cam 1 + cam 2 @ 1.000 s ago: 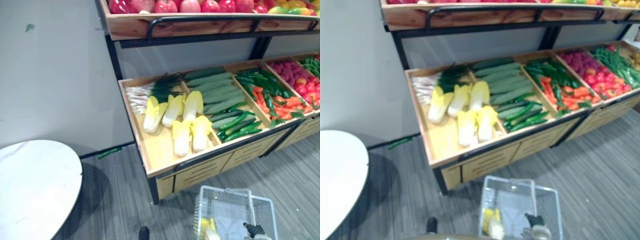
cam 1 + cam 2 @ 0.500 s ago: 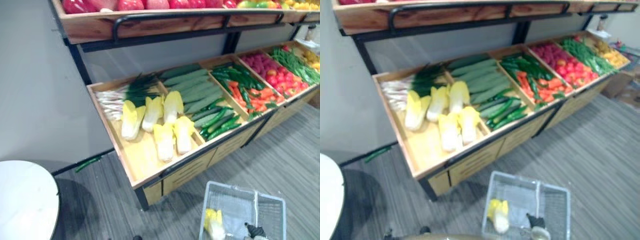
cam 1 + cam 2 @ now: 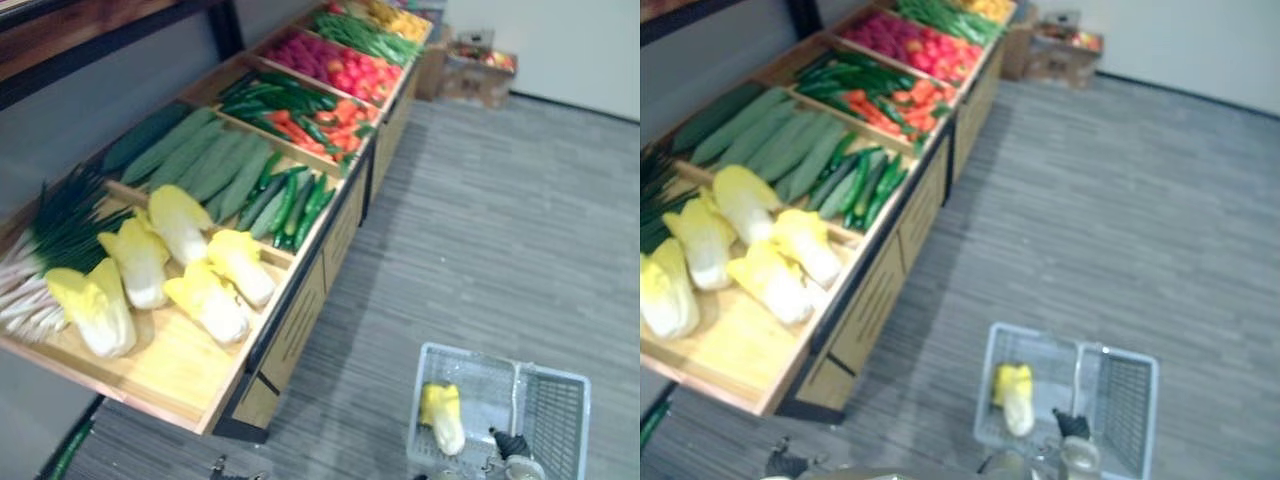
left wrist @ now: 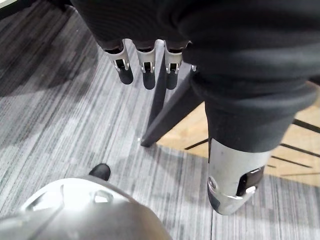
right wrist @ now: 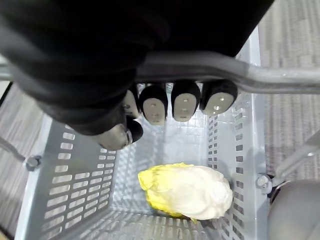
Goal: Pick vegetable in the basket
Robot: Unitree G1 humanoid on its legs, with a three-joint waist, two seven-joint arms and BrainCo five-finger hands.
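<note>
R hand [image 5: 183, 101] curled on basket [image 3: 553, 408] handle [image 5: 280, 82], L hand [image 4: 145, 60] slack, empty; view swung so shelf [image 3: 175, 365] sits left, cabbage [image 3: 443, 413] still in basket lower right, so pick prob. done.

Wooden produce shelf [image 3: 170, 375], running from lower left to top centre of my left eye view: its compartments hold scallions [image 3: 40, 250], yellow cabbages [image 3: 185, 225], pale gourds [image 3: 215, 160], dark cucumbers [image 3: 290, 200] and mixed red and green produce [image 3: 320, 110]. Grey striped floor [image 3: 500, 230] at right, carrying a cardboard box [image 3: 480, 75] at upper right.
</note>
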